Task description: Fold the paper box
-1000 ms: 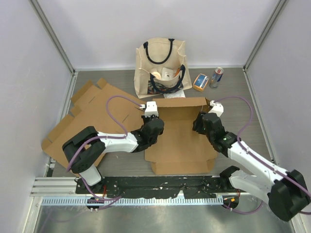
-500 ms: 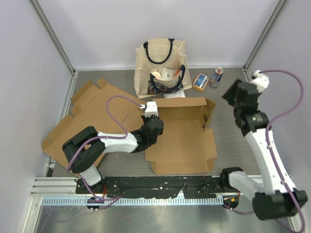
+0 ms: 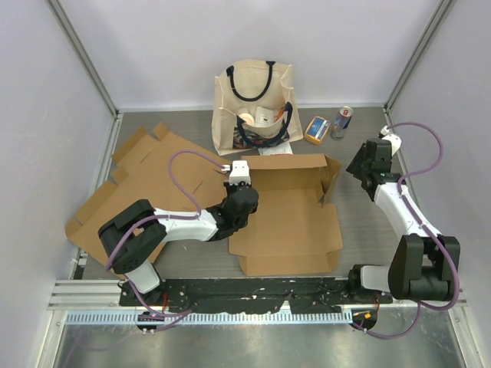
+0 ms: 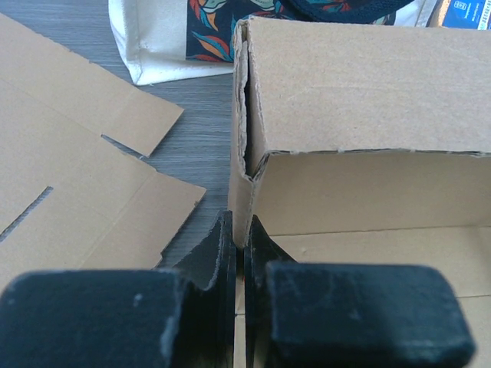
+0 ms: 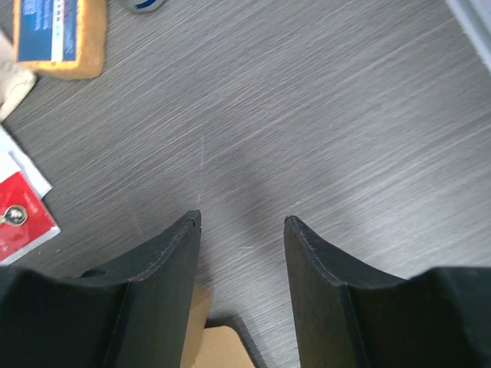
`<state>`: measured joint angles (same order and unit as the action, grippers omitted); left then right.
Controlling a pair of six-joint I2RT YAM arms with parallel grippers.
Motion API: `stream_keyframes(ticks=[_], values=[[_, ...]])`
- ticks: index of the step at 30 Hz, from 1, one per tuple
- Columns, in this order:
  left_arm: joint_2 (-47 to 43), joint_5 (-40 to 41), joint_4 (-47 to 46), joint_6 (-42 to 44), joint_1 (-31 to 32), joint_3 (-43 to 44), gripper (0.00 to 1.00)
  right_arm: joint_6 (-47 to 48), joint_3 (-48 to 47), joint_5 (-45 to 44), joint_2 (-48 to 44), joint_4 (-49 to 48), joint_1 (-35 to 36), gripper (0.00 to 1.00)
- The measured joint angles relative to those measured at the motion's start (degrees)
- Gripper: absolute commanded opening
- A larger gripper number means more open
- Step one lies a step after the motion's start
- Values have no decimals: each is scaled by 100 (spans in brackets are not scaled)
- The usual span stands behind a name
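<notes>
Left gripper (image 4: pixel 239 230): the fingers are pressed all but together, pinching the thin edge of the left side wall of the brown corrugated cardboard box (image 3: pixel 288 211) at its rear left corner. In the left wrist view that wall runs straight down into the narrow slit between the two black fingers (image 4: pixel 219 257).

Right gripper (image 5: pixel 242 222): the jaws stand partly apart with nothing between them. It hangs over bare table to the right of the box, clear of the cardboard and touching nothing that can be seen. In the overhead view the right arm reaches toward the far right part of the table, its gripper (image 3: pixel 360 165) near the box's right flap but apart from it.

Box position: it lies at the middle of the grey wood-grain table (image 3: pixel 368 230), directly ahead of the arm bases. The base panel lies flat. The rear wall stands upright. The right flap leans at an angle rather than standing square. The front panel lies flat on the table.

Surroundings: flat sheets of unfolded brown cardboard (image 3: pixel 146 184) lie to the left, partly under the left arm. A cream canvas tote bag with dark handles (image 3: pixel 255 107) stands just behind the box's rear wall. An orange and blue packet (image 3: pixel 316 129) and a small drink can (image 3: pixel 342 121) sit side by side to the right of the bag, near the back edge. A red and white printed slip (image 5: pixel 19 215) shows at the left edge of the right wrist view; what it is cannot be told.
</notes>
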<state>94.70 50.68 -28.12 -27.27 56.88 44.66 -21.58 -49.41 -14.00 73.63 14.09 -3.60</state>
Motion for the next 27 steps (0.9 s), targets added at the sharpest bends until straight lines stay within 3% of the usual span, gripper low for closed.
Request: stream_keyframes(ticks=[10,18,27], values=[[7,-81,-44,76,-2,2,0,44,686,293,-892,-520,1287,51],[7,-98,-52,114,0,0,0,52,984,260,-1346,-282,1342,57],[7,-131,-162,356,0,-48,0,426,1473,610,-1818,-319,1537,56]])
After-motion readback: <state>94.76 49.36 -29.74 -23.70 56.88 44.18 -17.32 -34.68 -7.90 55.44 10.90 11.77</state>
